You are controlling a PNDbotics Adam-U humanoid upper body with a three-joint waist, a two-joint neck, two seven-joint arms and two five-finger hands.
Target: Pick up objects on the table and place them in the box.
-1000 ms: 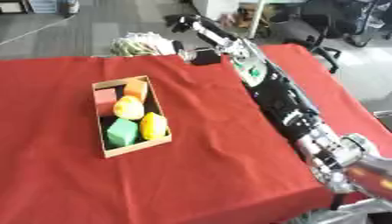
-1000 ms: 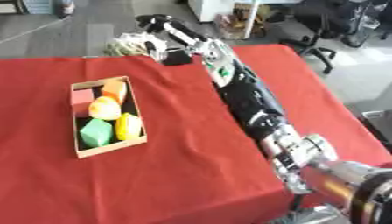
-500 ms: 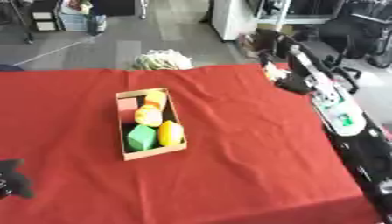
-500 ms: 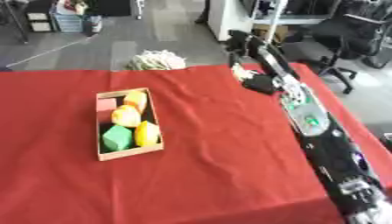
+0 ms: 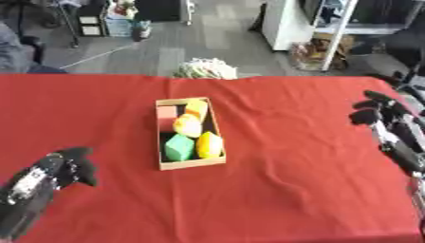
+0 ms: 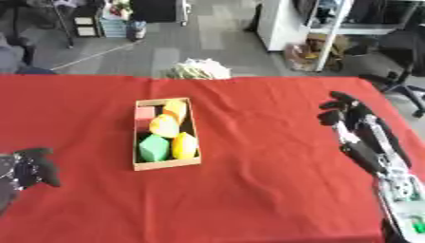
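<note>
Five coloured pieces sit in the box [image 5: 190,164] — a shallow cardboard tray, long and narrow, lying roughly mid-table w/ its long side running away from the robot. Inside: a pink block [image 5: 166,113] at the far left corner, a yellow piece [image 5: 198,105] beside it at the far right, an orange-yellow rounded lump [image 5: 188,126] in the middle, then a green faceted block [image 5: 179,147] and a smooth yellow oval [image 5: 208,144] side by side at the near end. They look matte, like toy shapes.

The table [image 5: 315,190] is covered edge to edge w/ a red cloth, a bit rumpled, soft creases right of the box.

Left hand [image 5: 65,167] shows at the lower left, black w/ silver bits, fingers reaching forward, partly open, nothing in them — it's well apart from the box. Right hand [image 6: 341,112] is at the right side over the cloth, dark fingers bent loosely and spread, holding nothing; also well clear of the box.

Beyond the far edge, on the grey floor, a pale tangled bundle [image 5: 205,69] — can't tell what it is.
</note>
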